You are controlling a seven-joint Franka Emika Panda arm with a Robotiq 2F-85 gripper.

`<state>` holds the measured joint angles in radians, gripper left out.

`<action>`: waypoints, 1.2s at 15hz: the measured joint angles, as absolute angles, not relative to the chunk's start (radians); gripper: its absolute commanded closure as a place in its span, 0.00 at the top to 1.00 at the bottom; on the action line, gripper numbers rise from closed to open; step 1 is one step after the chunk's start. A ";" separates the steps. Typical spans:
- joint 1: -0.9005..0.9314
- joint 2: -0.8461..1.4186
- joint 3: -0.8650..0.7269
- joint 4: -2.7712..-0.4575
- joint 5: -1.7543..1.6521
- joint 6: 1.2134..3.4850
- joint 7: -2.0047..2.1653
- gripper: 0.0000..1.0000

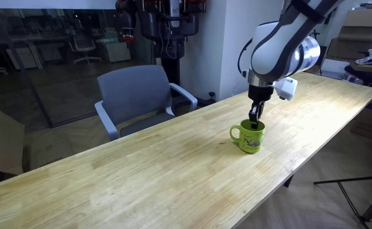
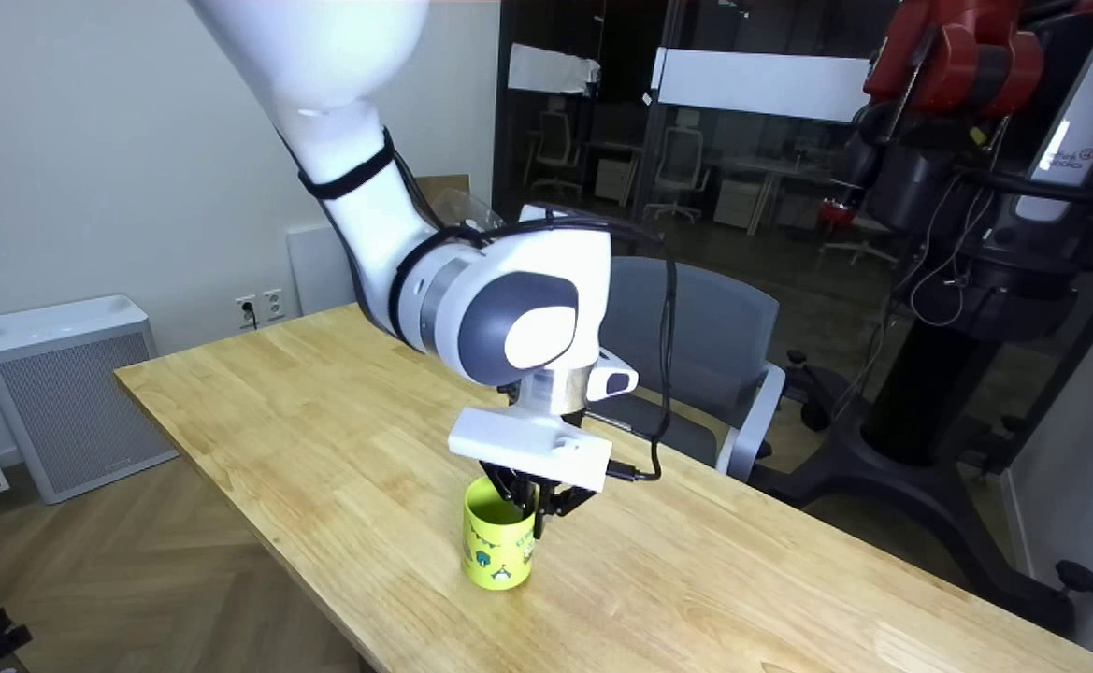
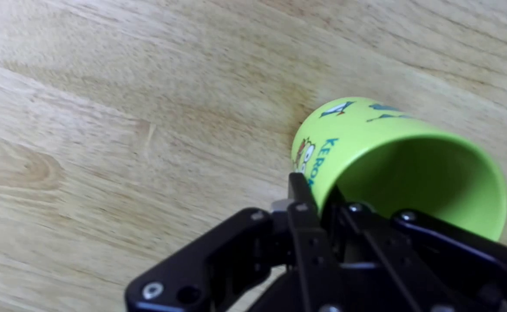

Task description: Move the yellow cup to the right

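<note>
The yellow cup [image 1: 252,140] stands upright on the wooden table [image 1: 141,178], its handle [image 1: 231,133] out to one side, the gripper [image 3: 316,193] clamped on its wall with one finger [image 3: 301,195] outside and one inside, below the white arm [image 1: 268,60], a gray chair [image 1: 135,92] beside the table's long edge.

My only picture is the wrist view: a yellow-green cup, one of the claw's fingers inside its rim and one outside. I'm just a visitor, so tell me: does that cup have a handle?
Observer: Yes. In an exterior view, the yellow cup shows a loop handle on its left side as pictured.

Operator: Funny, I see no handle here! Beyond the cup and claw I just get wood. Is there anywhere to sit nearby?

Observer: Yes, a grey chair stands by the table's long edge, seen in both exterior views.
</note>
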<state>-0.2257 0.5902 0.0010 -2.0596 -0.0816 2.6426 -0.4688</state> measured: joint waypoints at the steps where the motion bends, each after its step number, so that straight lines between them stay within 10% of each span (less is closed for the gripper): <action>1: -0.233 0.580 -0.007 -2.086 -0.075 2.682 -0.458 0.02; 18: -0.529 0.544 0.148 -2.158 0.109 2.776 -0.533 0.02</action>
<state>-0.5290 0.5444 0.1482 -2.1583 0.1088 2.7761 -0.5330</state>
